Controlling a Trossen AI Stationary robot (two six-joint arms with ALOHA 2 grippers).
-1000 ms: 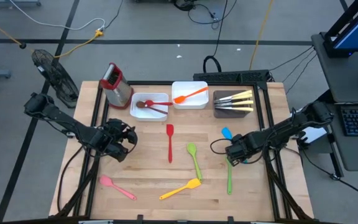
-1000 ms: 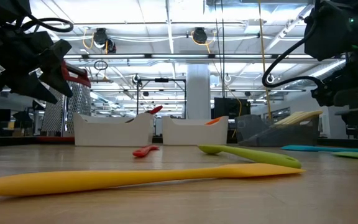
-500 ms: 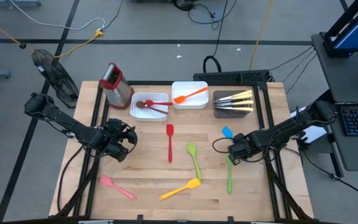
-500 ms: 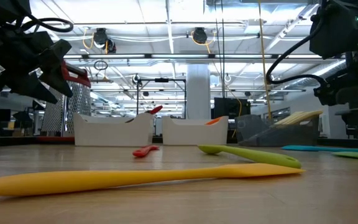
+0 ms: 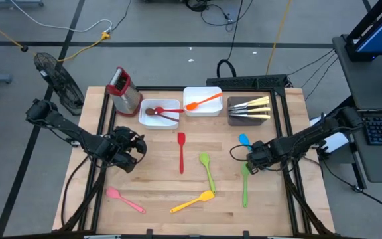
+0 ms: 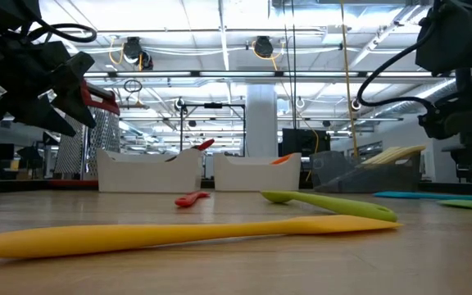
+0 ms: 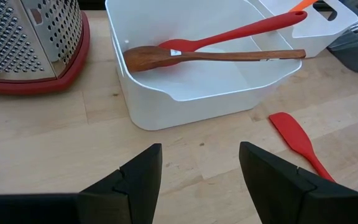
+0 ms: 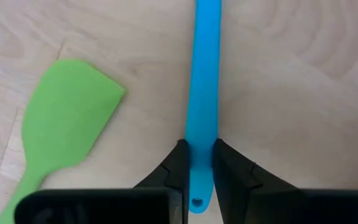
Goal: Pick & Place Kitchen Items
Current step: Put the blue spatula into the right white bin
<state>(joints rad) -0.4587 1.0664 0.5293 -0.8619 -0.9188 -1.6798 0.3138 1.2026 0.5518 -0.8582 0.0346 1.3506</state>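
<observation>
Right wrist view: the right gripper (image 8: 197, 163) is pinched on the handle of the blue spatula (image 8: 205, 81), close to its hanging-hole end; the blade of the green spatula (image 8: 67, 121) lies just beside it on the wooden table (image 8: 291, 93).
High view, landmark: the dark tray (image 5: 249, 111) holding the pale-handled knives (image 5: 252, 104) sits at the table's far right; all places below are given from it.
Blue spatula: just in front of the dark tray, its blade (image 5: 243, 140) showing beside the right gripper (image 5: 254, 158).
Left gripper (image 5: 126, 149): well to the left of the dark tray, fingers spread and empty, waiting short of the white tray (image 5: 160, 113).
Left wrist view: the white tray holds a brown spoon (image 7: 210, 56) and a red spoon (image 7: 235, 34); a red spatula (image 7: 297, 140) lies on the table beside it.
Other loose items: a green spoon (image 5: 207, 170), yellow spatula (image 5: 192, 202) and pink spatula (image 5: 125, 200) lie farther forward and left of the dark tray.
Risk, end grip: held so near one end, the blue spatula would probably droop or swing on lifting.
Risk, slip: smooth silicone in a narrow pinch may slide out mid-carry.
Risk, neighbour: the green spatula lies close enough to be dragged.
Risk, placement: a dangling blade could catch a tray rim.
</observation>
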